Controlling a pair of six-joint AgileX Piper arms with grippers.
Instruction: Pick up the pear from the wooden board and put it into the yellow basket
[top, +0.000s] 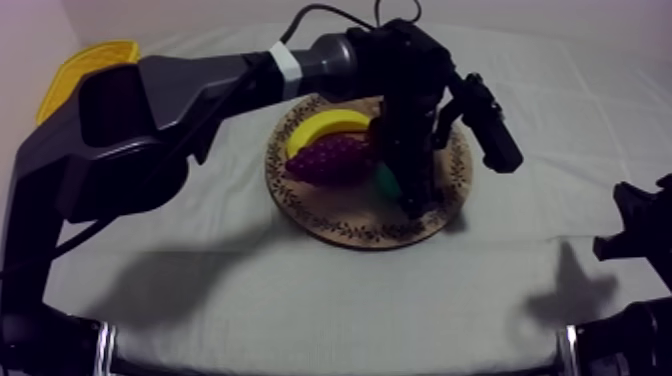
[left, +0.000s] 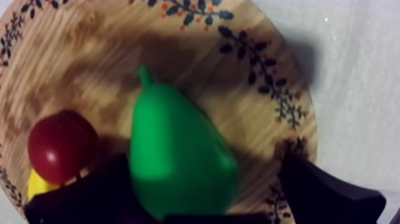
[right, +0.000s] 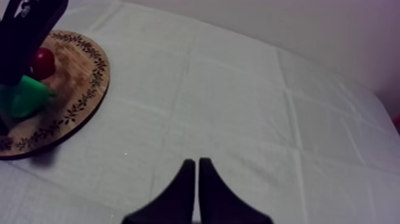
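Observation:
The green pear (left: 175, 161) lies on the round wooden board (left: 238, 71), stem pointing away from my left gripper (left: 202, 159). That gripper is open and straddles the pear: one finger (left: 89, 190) is against its side, the other (left: 321, 190) stands a gap away. From above, my left gripper (top: 415, 200) reaches down over the pear (top: 385, 180) on the board (top: 440, 225). The yellow basket (top: 85, 70) sits at the far left, partly behind the left arm. My right gripper (right: 196, 164) is shut on nothing, well above the cloth at the right (top: 625, 240).
A banana (top: 325, 128) and a bunch of purple grapes (top: 330, 160) lie on the board left of the pear. A small red fruit (left: 59, 146) rests close beside the pear. Bare cloth stretches between the board (right: 71, 89) and my right gripper.

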